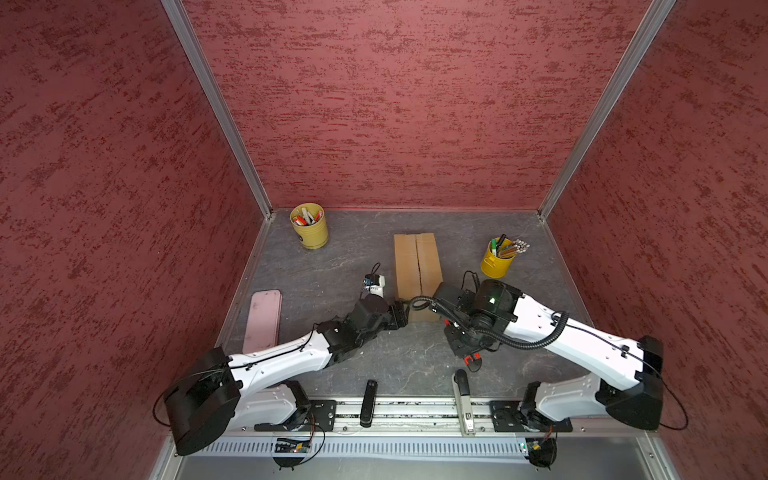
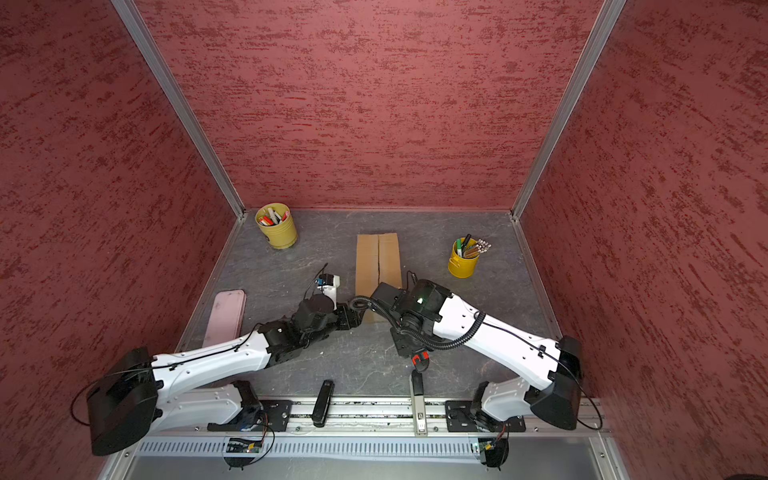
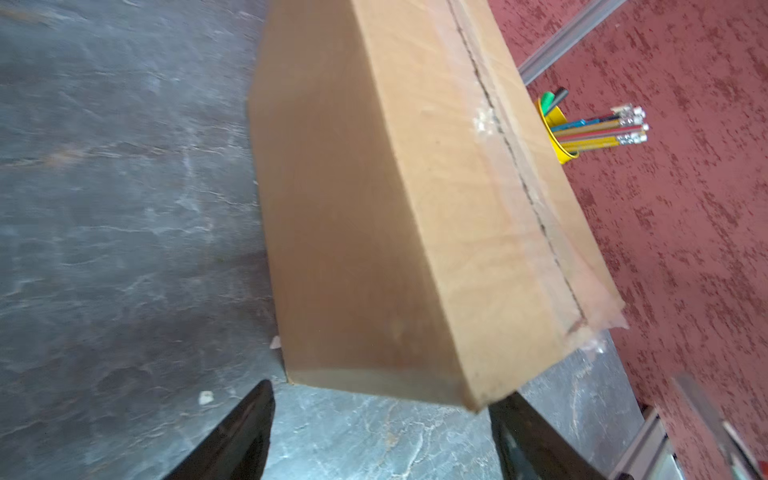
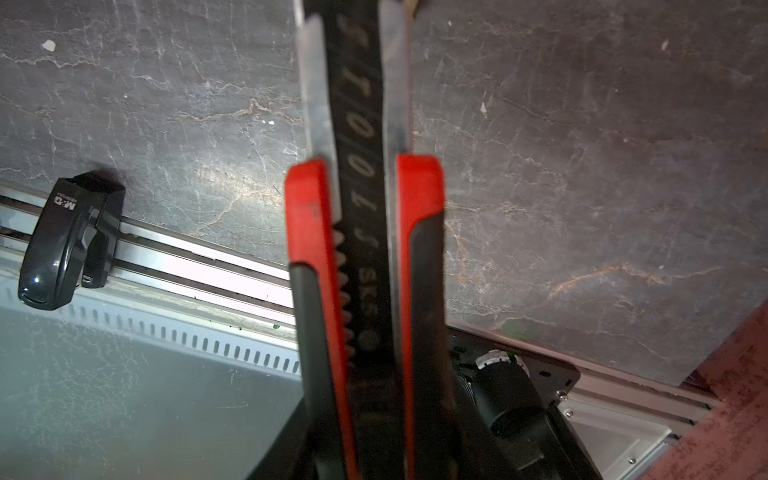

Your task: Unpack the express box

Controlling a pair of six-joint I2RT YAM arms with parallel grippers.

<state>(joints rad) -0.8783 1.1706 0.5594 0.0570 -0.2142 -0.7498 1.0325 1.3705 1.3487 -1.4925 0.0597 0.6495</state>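
Express box [image 1: 417, 270] sits mid-worktop [image 1: 332, 266] in both top views, long axis running up-frame, flaps down w/ a dark line along the taped seam [image 3: 519, 166]. Left end effector [image 3: 382, 411] is spread wide at the box's near corner, lower centre of the left wrist view, prob. to brace it or pry a flap. Right end effector [image 1: 461, 343], lower right of the box's near end, is clamped on a red/black utility knife [image 4: 365, 208], blade out, prob. for the tape.
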